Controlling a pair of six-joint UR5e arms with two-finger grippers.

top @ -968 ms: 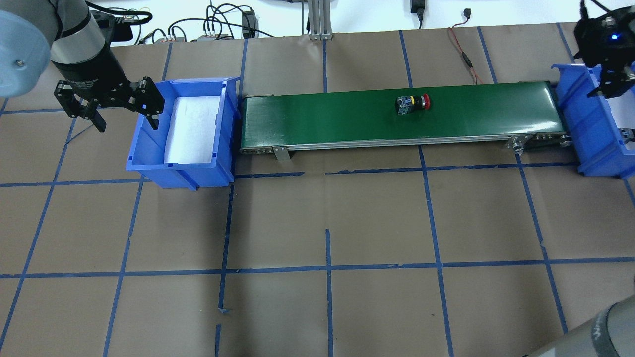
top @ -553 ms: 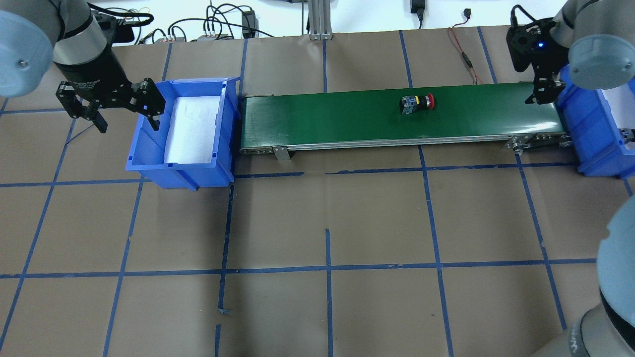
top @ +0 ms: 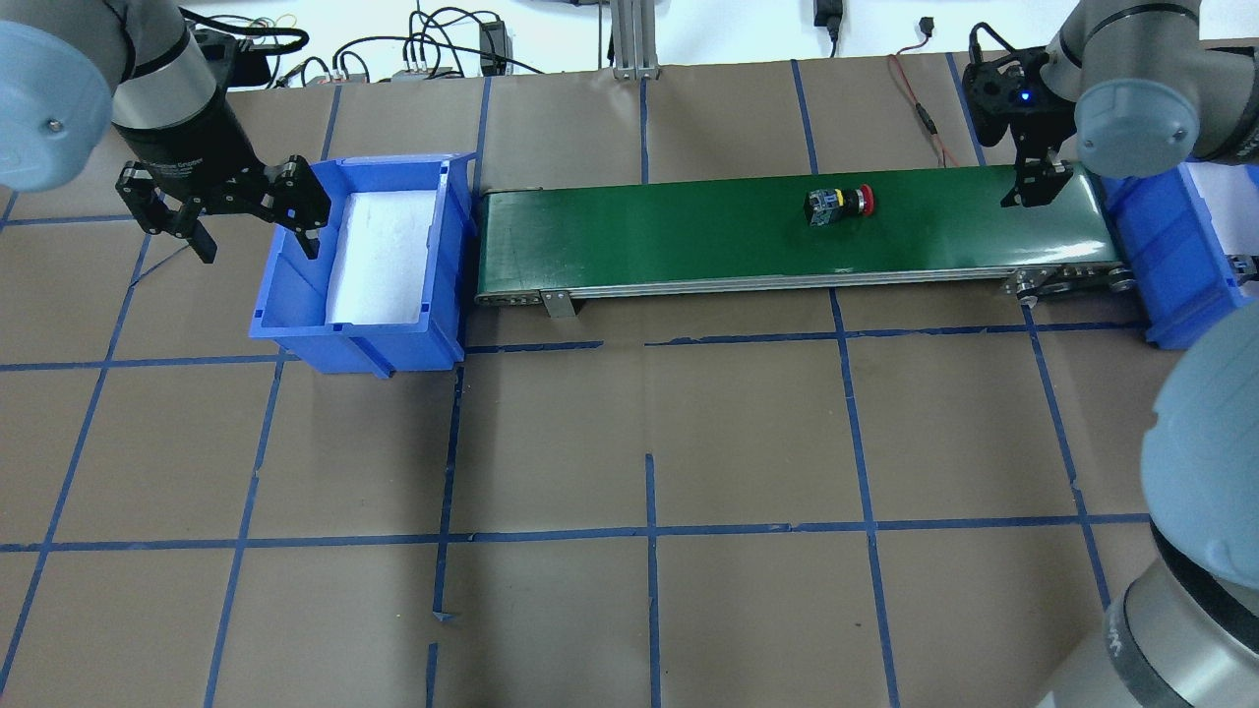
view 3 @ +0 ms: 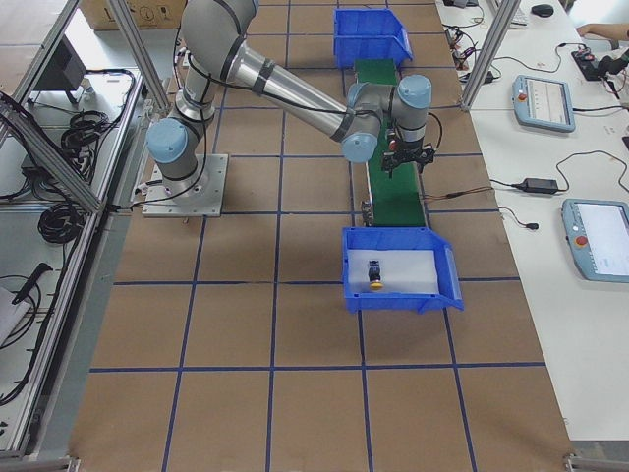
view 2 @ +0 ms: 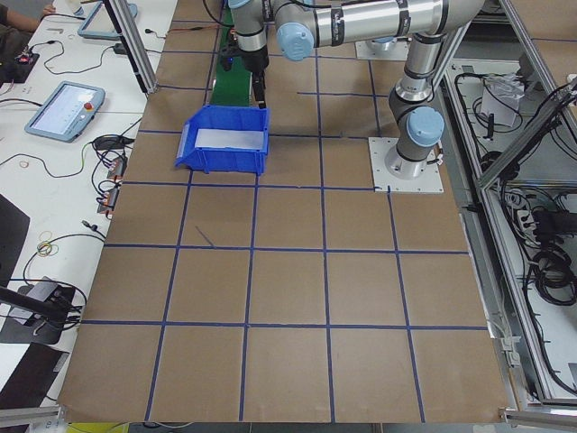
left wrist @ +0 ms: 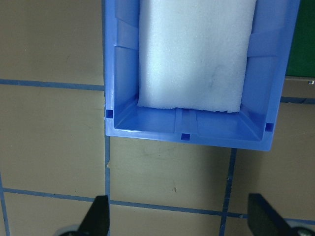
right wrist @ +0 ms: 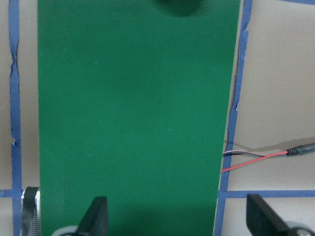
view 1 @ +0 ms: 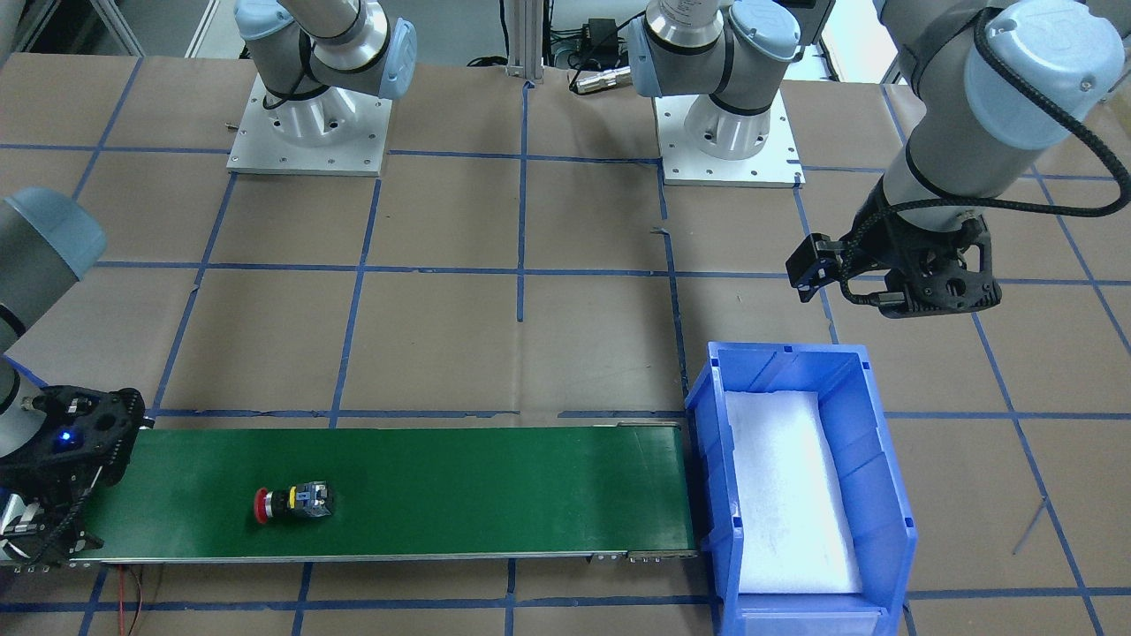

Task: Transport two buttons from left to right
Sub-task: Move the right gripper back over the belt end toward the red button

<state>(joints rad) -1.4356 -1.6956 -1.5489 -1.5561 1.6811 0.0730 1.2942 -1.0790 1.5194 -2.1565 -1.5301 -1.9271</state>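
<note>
Red button (top: 838, 205) lies on the belt (top: 669, 231); right gripper (top: 1035, 187) hovers over its right end, spread (left gripper (top: 258, 251) likewise).

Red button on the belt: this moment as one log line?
red button: on belt | yellow button: in right bin | left gripper: open, by left bin | right gripper: open, over belt

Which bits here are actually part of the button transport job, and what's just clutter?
Job:
- red button, lying on the conveyor belt
- yellow button, in the right bin
- left bin, only its white foam liner showing
- left gripper and right gripper, both with jaws open

Clutter:
- red wire beside the belt
- teach pendant on the side bench
</note>
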